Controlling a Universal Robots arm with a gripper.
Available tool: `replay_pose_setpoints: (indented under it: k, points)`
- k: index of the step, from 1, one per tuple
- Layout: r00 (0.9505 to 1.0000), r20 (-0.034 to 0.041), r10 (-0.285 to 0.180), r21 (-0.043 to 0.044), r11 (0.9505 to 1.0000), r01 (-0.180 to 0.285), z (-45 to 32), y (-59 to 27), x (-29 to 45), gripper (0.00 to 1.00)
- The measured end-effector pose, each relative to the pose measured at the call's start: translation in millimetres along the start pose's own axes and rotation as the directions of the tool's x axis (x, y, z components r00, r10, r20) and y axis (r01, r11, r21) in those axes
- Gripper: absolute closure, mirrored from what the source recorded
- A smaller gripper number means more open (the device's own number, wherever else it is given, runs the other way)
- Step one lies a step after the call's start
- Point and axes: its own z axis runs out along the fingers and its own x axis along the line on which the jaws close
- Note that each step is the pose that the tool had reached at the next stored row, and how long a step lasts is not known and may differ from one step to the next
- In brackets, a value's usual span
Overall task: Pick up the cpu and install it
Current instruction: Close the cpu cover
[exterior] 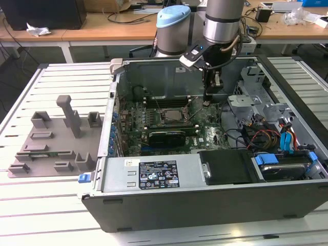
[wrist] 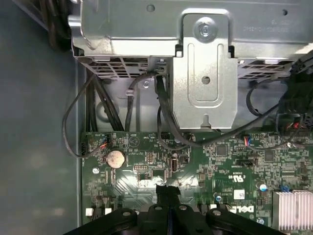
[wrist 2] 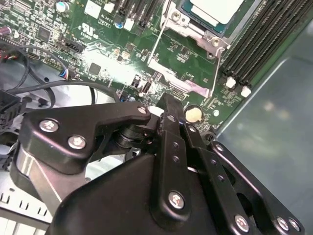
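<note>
The cpu (wrist 2: 215, 9) lies flat in its socket on the green motherboard (wrist 2: 105, 46), its silver-grey top showing inside a metal frame. In the exterior view the socket (exterior: 174, 114) sits mid-board inside the open computer case (exterior: 205, 205). My gripper (exterior: 206, 101) hangs just to the exterior view's right of the socket, close above the board. Both wrist views show the black fingers (wrist 2: 168, 110) pressed together with nothing between them; the gripper (wrist: 168, 192) is shut over the board.
A grey tray (exterior: 51, 143) with plastic blocks lies outside the case at the exterior view's left. A metal drive cage (exterior: 251, 97) and loose cables (exterior: 266, 138) crowd the right. Memory slots (wrist 2: 254, 44) flank the socket. A coin battery (wrist: 116, 158) sits near the case wall.
</note>
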Motion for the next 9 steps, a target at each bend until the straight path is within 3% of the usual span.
replay_pose_setpoints:
  k: [6, 9]
  points:
    - [1.0000, -0.0007, 0.000, 0.0001, 1.0000, 0.000, 10.8, 0.2, 0.5, 0.89]
    - [1.0000, -0.0007, 0.000, 0.0008, 1.0000, 0.000, 11.3, 0.1, 0.4, 0.89]
